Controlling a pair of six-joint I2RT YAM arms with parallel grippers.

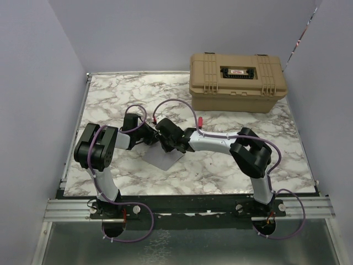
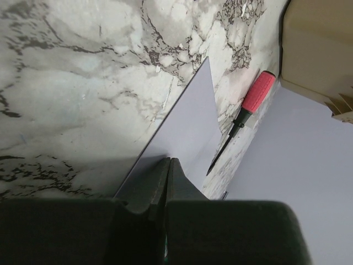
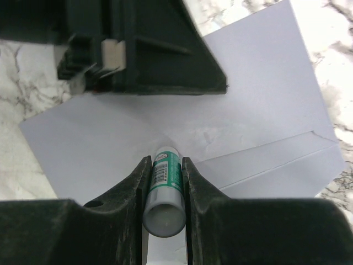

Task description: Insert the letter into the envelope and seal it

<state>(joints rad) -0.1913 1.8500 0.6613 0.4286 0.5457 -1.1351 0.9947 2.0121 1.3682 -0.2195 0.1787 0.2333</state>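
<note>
My right gripper [image 3: 165, 160] is closed around a glue stick [image 3: 164, 187], green and white. Its far end points down at the grey envelope [image 3: 259, 99], and I cannot tell whether it touches. My left gripper [image 2: 168, 163] is fully closed, its tips at the envelope's far edge. I cannot tell whether paper is pinched between them or only pressed flat. The envelope lies on the marble table [image 1: 110, 99] between my two arms. A red-handled screwdriver [image 2: 258, 93] lies just beside it, and the tan case [image 1: 237, 83] stands well apart at the back.

The tan letter shows in no view. I judge it is already inside, so the step in hand is gluing the flap.

A fold line runs off to the right from under the stick's end, and I take it for the flap's edge. To do this well, I should press lightly and drag the stick in one slow stroke along that edge, staying on the paper. The stick should stay close to upright so that its face meets the paper evenly. My left gripper has to hold the envelope down firmly, because thin paper will slide or wrinkle under a sideways pull. My two grippers are close together, so the stroke should run away from the left one.
</note>
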